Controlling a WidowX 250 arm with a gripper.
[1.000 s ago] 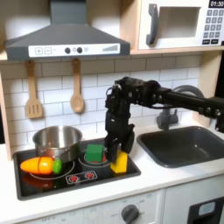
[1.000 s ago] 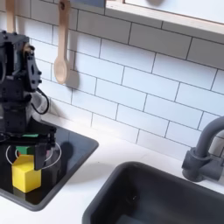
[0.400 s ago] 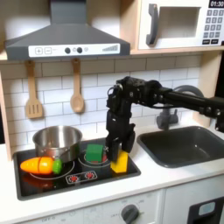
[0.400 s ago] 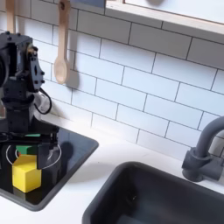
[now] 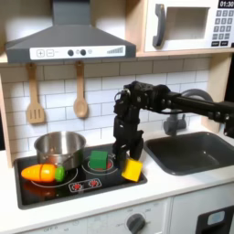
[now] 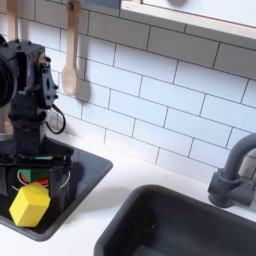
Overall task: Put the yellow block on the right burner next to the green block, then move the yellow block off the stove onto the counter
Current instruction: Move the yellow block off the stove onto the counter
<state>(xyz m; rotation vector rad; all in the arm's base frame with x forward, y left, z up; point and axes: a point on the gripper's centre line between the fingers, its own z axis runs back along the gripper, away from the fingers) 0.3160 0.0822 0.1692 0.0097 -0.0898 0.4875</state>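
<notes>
The yellow block [image 5: 132,170] lies tilted on the right part of the black stove [image 5: 55,187], near the stove's right edge, and shows again as the yellow block [image 6: 30,205] in the second exterior view. To the yellow block's left in the first exterior view, the green block [image 5: 98,160] sits on the right burner. My gripper [image 5: 127,154] hangs low beside the yellow block, pointing down, with its fingers spread and nothing between them. In the second exterior view my gripper [image 6: 36,172] hides most of the green block [image 6: 40,180]. The white counter [image 5: 174,183] surrounds the stove.
A steel pot [image 5: 59,146] stands on the left burner with a toy carrot [image 5: 43,172] in front of it. The dark sink [image 5: 192,151] and its faucet [image 6: 232,170] lie to the first exterior view's right. A spatula and a wooden spoon [image 5: 80,91] hang on the tiled wall.
The gripper has stayed open and moved slightly sideways. The yellow block, upright between the fingers before, now lies tilted and a little further toward the first exterior view's right.
</notes>
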